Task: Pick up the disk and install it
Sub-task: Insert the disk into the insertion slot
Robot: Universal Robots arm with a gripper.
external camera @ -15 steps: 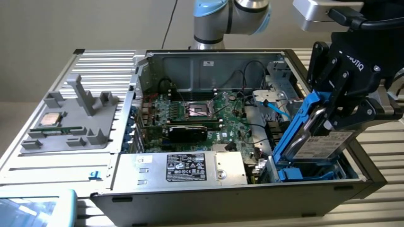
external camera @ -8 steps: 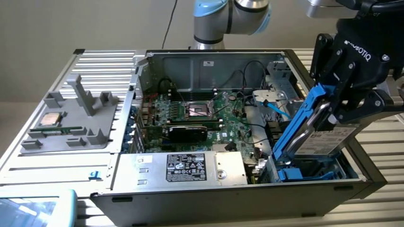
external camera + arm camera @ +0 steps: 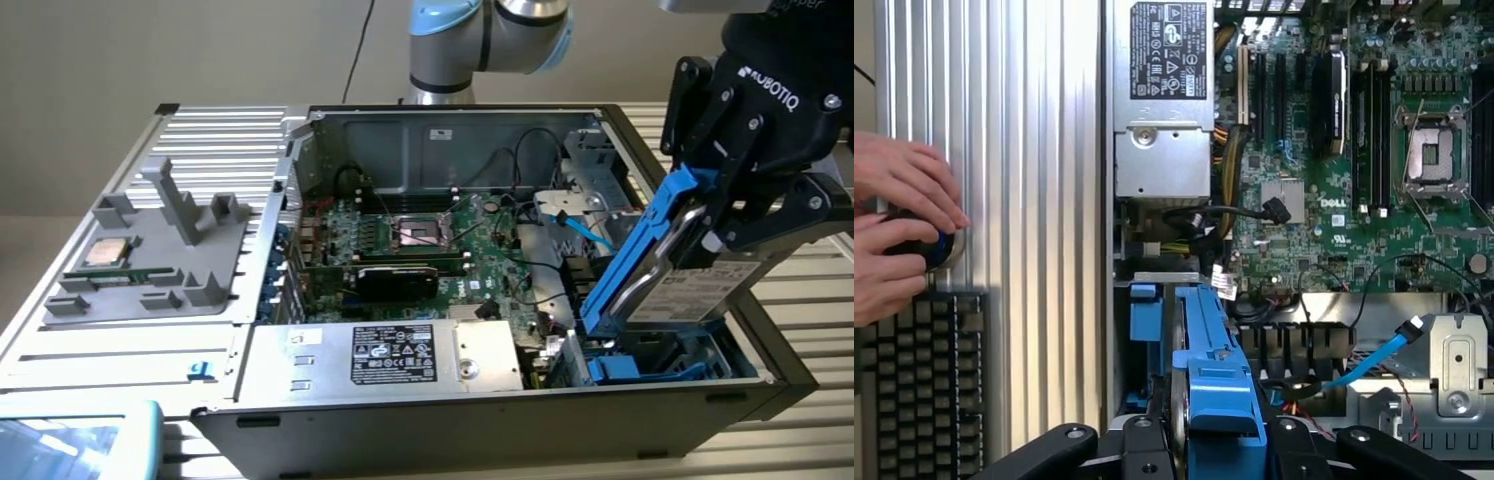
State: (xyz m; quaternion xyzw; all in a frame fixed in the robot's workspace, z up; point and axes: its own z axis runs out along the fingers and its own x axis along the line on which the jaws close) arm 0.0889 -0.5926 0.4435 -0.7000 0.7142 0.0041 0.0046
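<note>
The open computer case [image 3: 400, 420] is laid flat, its blue drive bay [image 3: 647, 368] seen at four o'clock in the exterior view. The gripper [image 3: 731, 232] is clamped on the disk [image 3: 674, 292], which is held upright over that bay, lower end at its mouth. Insertion is judged in hand; squaring with the bay is called for.

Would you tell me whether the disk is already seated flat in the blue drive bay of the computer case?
No, the gripper holds the disk upright over the drive bay.
</note>
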